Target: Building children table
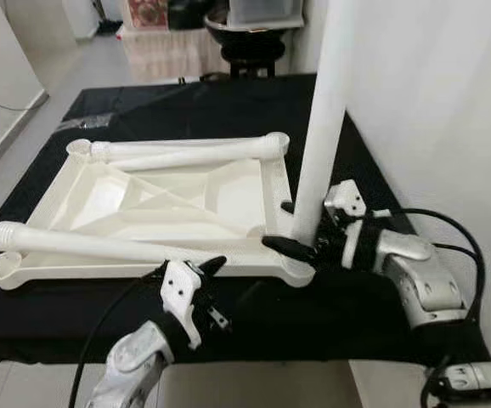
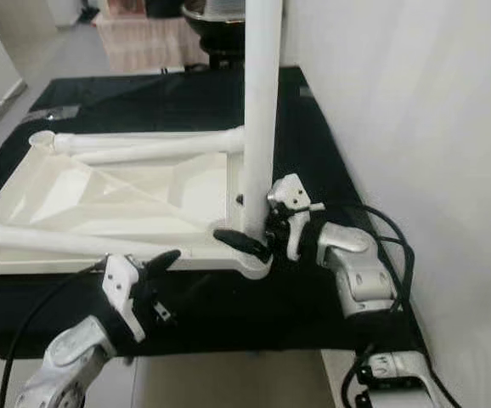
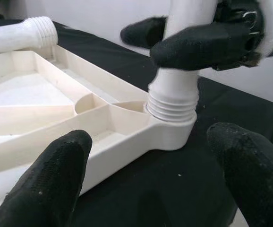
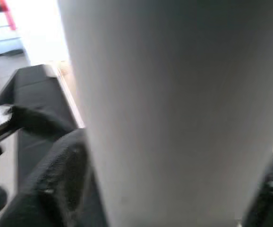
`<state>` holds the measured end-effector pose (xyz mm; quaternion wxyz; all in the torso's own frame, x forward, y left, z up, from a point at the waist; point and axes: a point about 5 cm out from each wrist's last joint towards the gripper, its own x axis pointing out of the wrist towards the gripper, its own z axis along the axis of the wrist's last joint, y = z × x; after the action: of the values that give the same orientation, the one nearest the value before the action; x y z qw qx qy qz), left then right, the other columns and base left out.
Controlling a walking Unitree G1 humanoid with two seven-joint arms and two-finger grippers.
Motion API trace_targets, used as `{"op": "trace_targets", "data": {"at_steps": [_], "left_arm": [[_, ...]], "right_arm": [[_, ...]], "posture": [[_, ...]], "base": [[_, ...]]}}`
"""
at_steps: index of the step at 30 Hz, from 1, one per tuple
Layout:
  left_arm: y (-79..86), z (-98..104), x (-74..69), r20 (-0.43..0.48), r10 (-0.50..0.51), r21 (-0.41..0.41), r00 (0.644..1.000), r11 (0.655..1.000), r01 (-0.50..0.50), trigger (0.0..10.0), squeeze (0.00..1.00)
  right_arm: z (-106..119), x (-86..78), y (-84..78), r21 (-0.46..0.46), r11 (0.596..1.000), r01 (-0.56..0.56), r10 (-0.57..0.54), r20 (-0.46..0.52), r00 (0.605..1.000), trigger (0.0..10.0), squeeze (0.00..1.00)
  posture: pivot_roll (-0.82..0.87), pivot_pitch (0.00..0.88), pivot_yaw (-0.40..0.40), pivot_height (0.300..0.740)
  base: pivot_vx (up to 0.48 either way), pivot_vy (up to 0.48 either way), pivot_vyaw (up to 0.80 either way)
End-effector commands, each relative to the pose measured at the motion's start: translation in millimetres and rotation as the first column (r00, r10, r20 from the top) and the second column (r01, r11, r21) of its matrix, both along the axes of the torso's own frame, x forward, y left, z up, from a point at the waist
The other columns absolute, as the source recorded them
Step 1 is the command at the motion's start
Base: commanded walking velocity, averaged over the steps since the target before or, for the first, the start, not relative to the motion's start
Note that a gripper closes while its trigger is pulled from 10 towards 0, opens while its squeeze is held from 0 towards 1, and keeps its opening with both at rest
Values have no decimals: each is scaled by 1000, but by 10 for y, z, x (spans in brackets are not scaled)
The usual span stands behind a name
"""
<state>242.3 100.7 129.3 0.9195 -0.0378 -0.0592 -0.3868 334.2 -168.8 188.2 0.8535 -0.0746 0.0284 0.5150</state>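
Left eye view first: a white plastic table top (image 1: 169,204) lies upside down on a black cloth (image 1: 330,314), with three loose legs (image 1: 84,245) resting across it. A fourth leg (image 1: 320,136) stands upright in the near right corner socket (image 1: 301,270). The right gripper (image 1: 292,228) is closed around this standing leg, low, just above the socket. The left gripper (image 1: 196,274) hovers at the near edge of the table top, fingers apart, with nothing in it.

Right eye view: the same scene. The standing leg goes up out of the picture, so I judge it is long and top-heavy. If the right gripper lets go before the thread catches, the leg may tip toward the wall (image 2: 415,127) or onto the table top.

Left wrist view: the screw thread (image 3: 172,101) of the leg is still visible above the socket rim, so the leg seems not fully screwed in. The risk I see is cross-threading if the leg is turned while it leans. The table top may also slide or spin on the cloth, because the left fingers (image 3: 46,179) do not press on it.

Right wrist view: the white leg is very close and blurred, between the two black pads (image 4: 56,179). The surface looks smooth, so the grip may slip while turning.
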Motion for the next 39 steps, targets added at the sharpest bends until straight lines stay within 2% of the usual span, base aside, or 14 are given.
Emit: {"op": "trace_targets", "data": {"at_steps": [1,2,3,12,20,21,22,24,31,32,33,34,35,39], "left_arm": [[5,-75,-13,-28,2,19,1000,1000,-1,10000,0],[1,-79,-13,-29,0,23,1000,1000,0,10000,0],[-3,-89,-11,-32,5,31,999,1000,-4,0,0],[-13,-115,-12,-42,7,50,999,999,-5,0,0],[6,-136,-31,-48,-6,73,999,997,10,0,0],[25,-134,-36,-47,-7,75,999,997,10,10000,0],[39,-134,-38,-48,-6,74,999,997,9,10000,0],[49,-134,-34,-50,-10,71,999,997,13,10000,0],[38,-137,-18,-59,-27,66,998,997,31,10000,0],[34,-135,-14,-59,-26,63,998,998,30,10000,0],[31,-134,-9,-60,-24,61,998,998,28,10000,0],[26,-132,-4,-61,-23,60,998,998,26,10000,0],[21,-129,3,-61,-22,61,998,998,26,10000,0],[17,-128,11,-58,-21,70,998,997,25,10000,0]], "right_arm": [[-29,7,5,4,1000,-23,23,-7,1000,1882,0],[-29,47,-22,8,1000,-20,20,-15,1000,1882,0],[-15,88,-68,6,1000,-18,18,-20,1000,0,0],[17,7,-285,-6,1000,8,-8,-10,1000,0,0],[-271,-270,-307,7,965,262,-262,-50,964,0,0],[-414,-321,-194,-5,904,427,-427,-55,903,0,0],[-585,-466,-38,-23,787,616,-615,-94,783,0,0],[-665,-568,175,-53,745,665,-667,-72,741,0,0],[-661,-400,275,-26,705,709,-708,-78,701,0,0],[-625,-327,277,-7,706,709,-706,-94,702,10000,0],[-564,-266,298,38,727,685,-679,-110,726,10000,0],[-504,-224,309,73,745,663,-655,-106,748,10000,867],[-425,-184,322,119,773,623,-616,-93,782,10000,1000],[-325,-163,336,158,818,553,-547,-83,833,10000,1000]], "posture": [[-49,88,-4,740],[-49,88,-4,740],[-49,84,-2,740],[-62,80,0,740],[-71,82,-6,740],[-73,84,7,740],[-90,89,23,740],[-89,89,32,740],[-89,83,32,740],[-89,85,33,740],[-88,85,34,740],[-86,85,33,740],[-82,88,31,740],[-81,86,31,740]], "base": [[0,0,0],[0,0,0],[0,0,0],[0,0,0],[0,0,0],[0,0,0],[0,0,0],[0,0,0],[0,0,0],[0,0,0],[0,0,0],[0,0,0],[0,0,0],[0,0,0]]}}
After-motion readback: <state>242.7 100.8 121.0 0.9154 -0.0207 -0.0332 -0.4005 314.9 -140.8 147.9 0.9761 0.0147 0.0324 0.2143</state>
